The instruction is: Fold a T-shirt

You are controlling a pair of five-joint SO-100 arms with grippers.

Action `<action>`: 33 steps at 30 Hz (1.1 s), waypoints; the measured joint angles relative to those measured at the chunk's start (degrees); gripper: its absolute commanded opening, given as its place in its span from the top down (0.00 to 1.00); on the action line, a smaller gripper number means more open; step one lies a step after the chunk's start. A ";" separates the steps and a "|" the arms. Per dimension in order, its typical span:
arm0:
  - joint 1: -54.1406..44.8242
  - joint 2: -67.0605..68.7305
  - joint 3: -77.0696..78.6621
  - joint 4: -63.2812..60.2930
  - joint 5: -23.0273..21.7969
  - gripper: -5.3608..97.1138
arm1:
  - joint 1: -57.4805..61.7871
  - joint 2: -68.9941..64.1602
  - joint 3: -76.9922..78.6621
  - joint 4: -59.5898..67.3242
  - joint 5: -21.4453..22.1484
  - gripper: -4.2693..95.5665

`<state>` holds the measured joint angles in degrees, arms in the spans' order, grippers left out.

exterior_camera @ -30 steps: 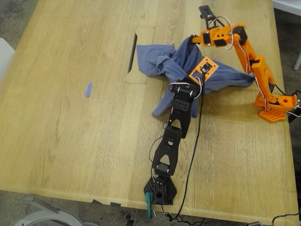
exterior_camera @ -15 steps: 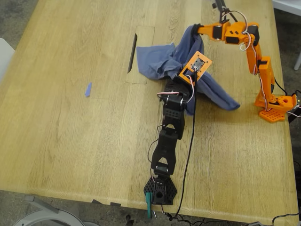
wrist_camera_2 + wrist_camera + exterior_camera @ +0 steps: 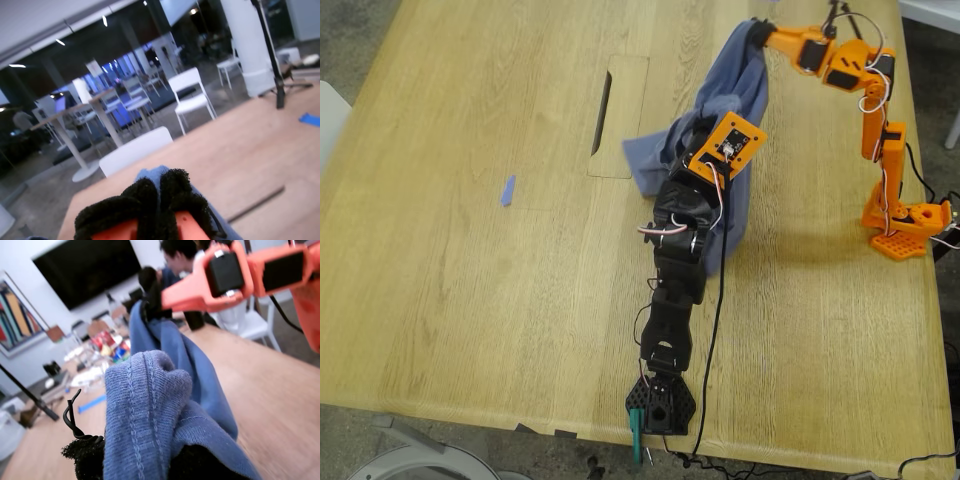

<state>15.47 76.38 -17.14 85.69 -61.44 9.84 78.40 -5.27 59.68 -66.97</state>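
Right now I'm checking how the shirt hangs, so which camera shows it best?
The exterior view: the whole T-shirt hangs between both arms, its lower part still on the table. The first wrist view shows only a bunched hem up close; the second wrist view shows just a blue sliver.

My second gripper (image 3: pixel 757 30) has swung higher and farther back, hauling part of the T-shirt (image 3: pixel 725 100) up off the table (image 3: pixel 470 280). My first gripper (image 3: pixel 692 135) has pushed forward with its bunch, apparently lifted too.

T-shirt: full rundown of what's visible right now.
The T-shirt is slate-blue soft knit, with a double-stitched hem showing in the first wrist view. It's bunched, not flat, and hangs between both grippers: my second gripper lifts one end, my first gripper pinches another. A lower fold rests on the table. No print visible.
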 measured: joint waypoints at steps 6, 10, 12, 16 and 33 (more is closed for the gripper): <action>1.32 3.34 0.00 -4.66 1.05 0.95 | -1.32 0.35 -0.18 -9.58 -2.11 0.96; 1.58 5.89 0.00 -6.86 1.76 0.95 | -1.49 0.62 -0.18 -14.59 -3.34 0.96; 1.85 7.12 0.00 -8.35 1.85 0.95 | -1.49 0.88 -0.18 -16.79 -3.96 0.96; 1.85 9.23 0.00 -11.60 2.11 0.95 | -1.58 1.49 -0.18 -20.48 -4.83 0.96; 6.77 13.89 0.00 -21.18 1.41 0.95 | -4.31 9.14 -0.62 -21.01 -8.44 0.96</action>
<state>22.24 90.26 -17.14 64.51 -60.03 5.54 87.54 -5.89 38.67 -75.41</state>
